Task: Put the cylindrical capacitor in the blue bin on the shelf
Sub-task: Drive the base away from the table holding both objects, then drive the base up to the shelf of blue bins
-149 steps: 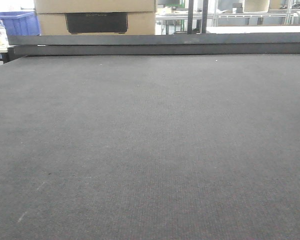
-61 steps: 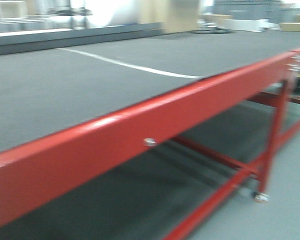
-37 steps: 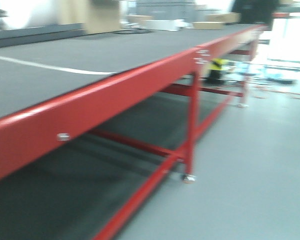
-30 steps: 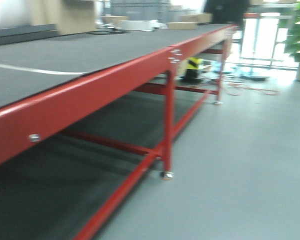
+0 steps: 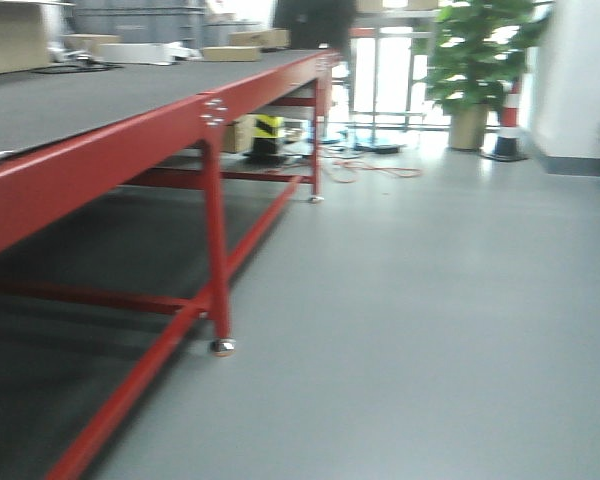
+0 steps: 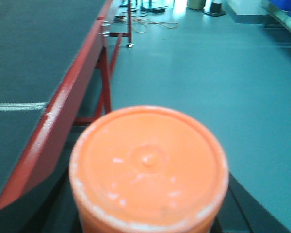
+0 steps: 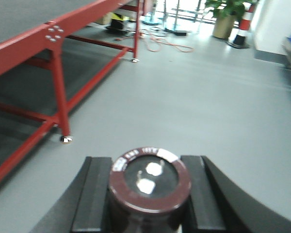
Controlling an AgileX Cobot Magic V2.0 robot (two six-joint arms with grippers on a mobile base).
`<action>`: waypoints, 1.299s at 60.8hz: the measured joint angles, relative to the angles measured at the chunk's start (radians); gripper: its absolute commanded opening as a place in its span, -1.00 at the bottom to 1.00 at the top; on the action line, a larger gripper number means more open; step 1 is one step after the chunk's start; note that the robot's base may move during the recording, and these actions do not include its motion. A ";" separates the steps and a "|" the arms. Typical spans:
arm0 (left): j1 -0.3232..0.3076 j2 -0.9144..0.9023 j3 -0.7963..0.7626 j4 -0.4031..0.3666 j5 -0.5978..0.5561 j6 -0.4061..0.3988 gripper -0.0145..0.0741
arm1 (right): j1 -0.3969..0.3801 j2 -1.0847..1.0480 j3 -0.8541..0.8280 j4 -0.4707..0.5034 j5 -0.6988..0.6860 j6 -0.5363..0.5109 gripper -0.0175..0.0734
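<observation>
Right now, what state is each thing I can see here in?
cylindrical capacitor: upright, terminals up, clamped between two fingers.
right gripper: shut on the capacitor.
orange-lidded container: upright, lid on.
left gripper: apparently shut on the container; fingers barely show.
red table: standing on its legs.
potted plant: upright.
orange cable: lying loose on the floor.

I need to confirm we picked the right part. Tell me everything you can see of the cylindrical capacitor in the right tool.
The cylindrical capacitor is a stubby, dark maroon-brown cylinder, upright, its top facing the wrist camera. The top is dark with two silvery terminals; its rim carries white lettering, too blurred to read, and a white patch. The right tool grips it, one black finger against each side, above the grey floor.
</observation>
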 measured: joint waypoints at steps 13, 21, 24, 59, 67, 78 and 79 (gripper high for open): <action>0.000 0.000 0.000 0.000 0.000 0.000 -0.92 | 0.000 0.000 0.000 0.000 0.000 0.000 -0.97; 0.000 0.000 0.000 0.000 0.000 0.000 -0.92 | 0.000 0.000 0.000 0.000 0.000 0.000 -0.97; 0.000 0.000 0.000 0.000 0.000 0.000 -0.92 | 0.000 0.000 0.000 0.000 0.000 0.000 -0.97; 0.000 0.000 0.000 0.000 0.000 0.000 -0.92 | 0.000 0.000 0.000 0.000 0.000 0.000 -0.97; 0.000 0.000 0.000 0.000 0.000 0.000 -0.92 | 0.000 0.000 0.000 0.000 0.000 0.000 -0.97; 0.000 0.000 0.000 0.000 0.000 0.000 -0.92 | 0.000 0.000 0.000 0.000 0.000 0.000 -0.97; 0.000 0.000 0.000 0.000 0.000 0.000 -0.92 | 0.000 0.000 0.000 0.000 0.000 0.000 -0.97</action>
